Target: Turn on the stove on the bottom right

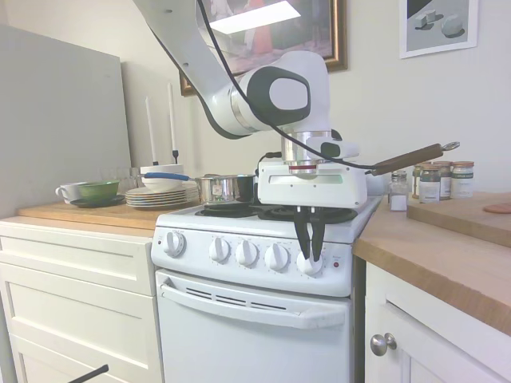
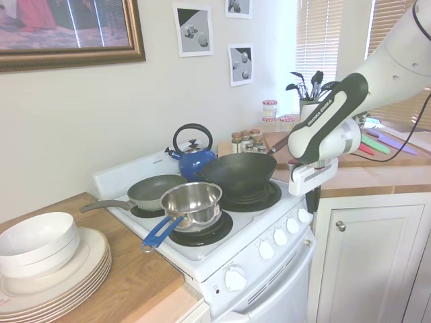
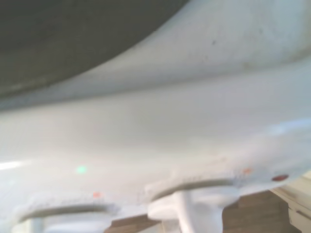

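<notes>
The white stove (image 1: 263,319) stands between two wooden counters, with five round white knobs along its front panel. My gripper (image 1: 310,257) hangs straight down in front of the panel, its two black fingers (image 1: 302,233) closed just in front of the rightmost knob (image 1: 310,264). A small red light (image 1: 335,264) sits just right of that knob. From the other side, the gripper (image 2: 312,207) is close to the same end knob (image 2: 305,216). The wrist view is a blurred close-up of the white panel with two knobs (image 3: 187,208) and the red light (image 3: 280,177).
On the burners sit a steel pot with a blue handle (image 2: 192,202), a black wok (image 2: 237,171), a grey frying pan (image 2: 155,190) and a blue kettle (image 2: 192,156). Stacked plates (image 1: 160,196) lie on the left counter. Spice jars (image 1: 435,182) stand on the right counter (image 1: 447,255).
</notes>
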Robot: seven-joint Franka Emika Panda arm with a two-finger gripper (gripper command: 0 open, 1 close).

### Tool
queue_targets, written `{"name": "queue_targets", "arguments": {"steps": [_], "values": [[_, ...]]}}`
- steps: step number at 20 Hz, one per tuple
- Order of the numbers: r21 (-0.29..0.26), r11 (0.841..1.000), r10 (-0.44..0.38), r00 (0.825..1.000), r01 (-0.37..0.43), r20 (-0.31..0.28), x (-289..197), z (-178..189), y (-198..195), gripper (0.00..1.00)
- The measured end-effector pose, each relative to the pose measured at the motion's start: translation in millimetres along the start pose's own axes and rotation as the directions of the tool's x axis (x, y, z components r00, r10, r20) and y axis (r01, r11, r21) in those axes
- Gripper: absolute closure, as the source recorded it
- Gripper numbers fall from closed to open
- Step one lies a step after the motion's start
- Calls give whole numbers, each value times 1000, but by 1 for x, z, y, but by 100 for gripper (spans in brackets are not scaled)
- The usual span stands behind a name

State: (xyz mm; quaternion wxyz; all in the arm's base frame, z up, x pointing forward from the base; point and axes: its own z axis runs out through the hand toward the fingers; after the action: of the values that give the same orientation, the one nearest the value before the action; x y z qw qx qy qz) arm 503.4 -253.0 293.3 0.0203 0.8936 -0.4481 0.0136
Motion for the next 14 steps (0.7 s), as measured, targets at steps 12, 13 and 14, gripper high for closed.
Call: {"name": "queue_targets", "arguments": {"steps": [12,13,14], "values": [[-4,1000,-13,1000,13,-3,6,3,-12,100],[-6,1000,-16,1000,16,-4,5,3,-12,100],[-7,1000,-18,1000,18,-4,5,3,-13,100]]}}
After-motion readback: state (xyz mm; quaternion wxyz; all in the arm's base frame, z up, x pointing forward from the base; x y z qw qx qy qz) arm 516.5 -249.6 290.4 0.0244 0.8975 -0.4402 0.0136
